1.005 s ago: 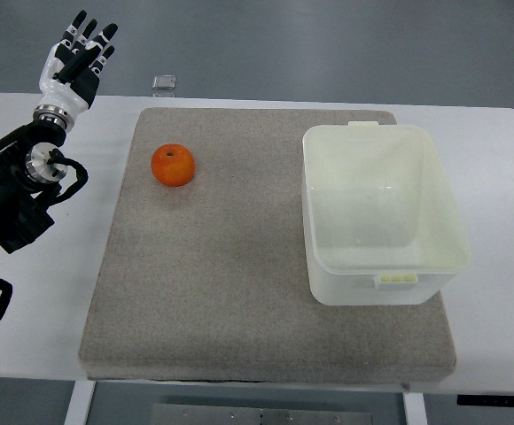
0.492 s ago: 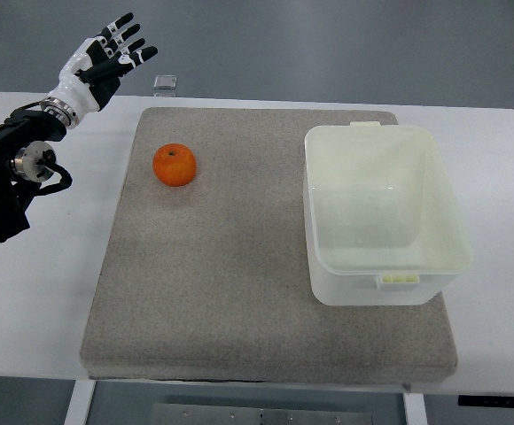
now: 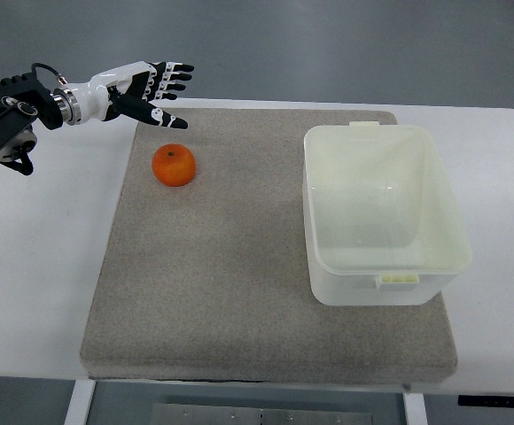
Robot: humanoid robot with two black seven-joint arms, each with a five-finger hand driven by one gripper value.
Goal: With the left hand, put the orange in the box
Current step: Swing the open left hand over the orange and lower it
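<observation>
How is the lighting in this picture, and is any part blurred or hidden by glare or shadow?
Top view: the light is soft and even; the round orange fruit casts only a faint shadow on the grey felt mat; the translucent pale-yellow plastic box shows mild sheen on its floor but no glare hiding anything; the left hand, fingers spread, looks sharp, without motion blur.

White table [image 3: 35, 266], grey floor [image 3: 328, 44]

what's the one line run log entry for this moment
phase: reach | left hand: open, above and behind orange, no contact | box: empty | right hand: not in view
</observation>
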